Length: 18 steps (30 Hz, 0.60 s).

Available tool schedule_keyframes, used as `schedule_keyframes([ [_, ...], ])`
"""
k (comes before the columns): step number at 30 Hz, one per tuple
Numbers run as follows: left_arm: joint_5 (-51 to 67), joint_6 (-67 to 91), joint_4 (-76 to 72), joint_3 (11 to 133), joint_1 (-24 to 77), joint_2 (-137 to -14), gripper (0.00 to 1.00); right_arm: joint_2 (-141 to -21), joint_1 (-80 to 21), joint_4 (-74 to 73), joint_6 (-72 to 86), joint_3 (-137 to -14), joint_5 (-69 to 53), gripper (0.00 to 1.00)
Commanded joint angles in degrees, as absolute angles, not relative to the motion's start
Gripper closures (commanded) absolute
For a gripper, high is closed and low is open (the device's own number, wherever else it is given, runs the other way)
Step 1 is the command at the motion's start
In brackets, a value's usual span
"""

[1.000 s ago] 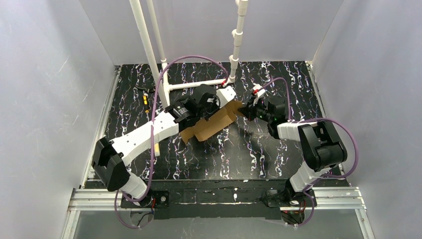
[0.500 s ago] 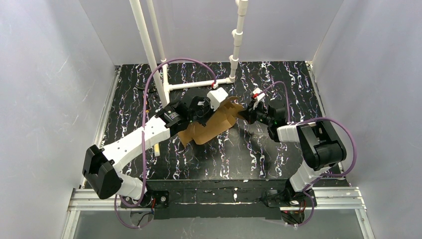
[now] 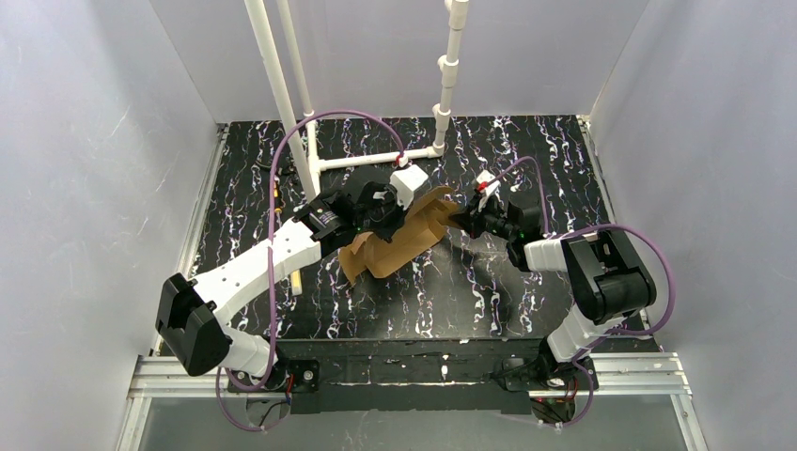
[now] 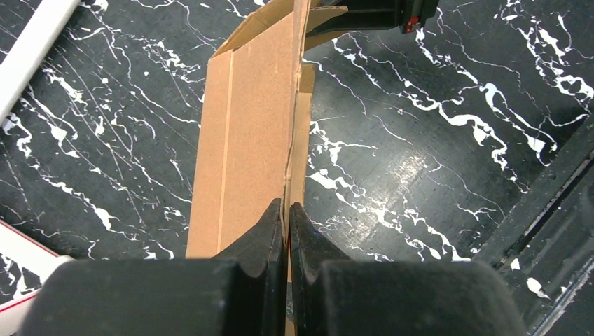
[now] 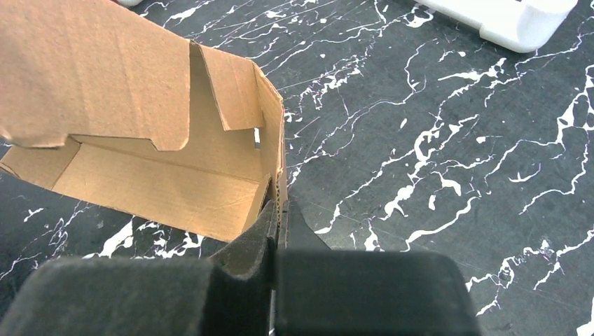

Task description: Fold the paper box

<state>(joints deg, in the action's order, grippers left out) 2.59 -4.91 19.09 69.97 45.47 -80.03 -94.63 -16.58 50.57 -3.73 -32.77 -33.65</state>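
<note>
Tabletop in black with white veining is seen filling the floor of a pale-walled enclosure. An aluminium rail is set along its near edge, where both arm bases are bolted. A white pipe frame is mounted at the far side, made of tall uprights and a low crossbar. The left arm is stretched diagonally from the near left corner toward the middle. The right arm is folded at its elbow and turned inward toward the same spot. A purple cable is looped high over the left arm, and a second one is arched around the right arm.

The paper box is held between the two arms near the middle of the table, tilted and only partly folded. Whether its lower end touches the surface cannot be told. In the right wrist view it is seen as an open trough, with a floor panel, a raised end wall and a loose notched flap hanging over it. In the left wrist view one long panel is seen almost edge-on, running away from the fingers toward the other arm's black gripper at the top.

The left gripper is clamped tight on a thin edge of the box, with only the cardboard's thickness left between the fingers. The right gripper is likewise pinched onto the corner edge of the end wall. A small pale stick is laid on the table just beside the left forearm.
</note>
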Motion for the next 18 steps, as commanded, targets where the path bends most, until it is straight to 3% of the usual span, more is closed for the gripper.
schedule_keyframes([
  [1, 4.74, -2.92, 20.72, 69.86, 44.7, -78.92, 1.0, -92.31, -16.87, 50.86, -5.48, -32.2, -36.83, 0.99],
  [18, 13.0, 9.08, 24.58, 72.36, 36.8, -81.58, 1.0, -92.51, -16.83, 49.32, -6.41, -32.61, -37.18, 0.97],
])
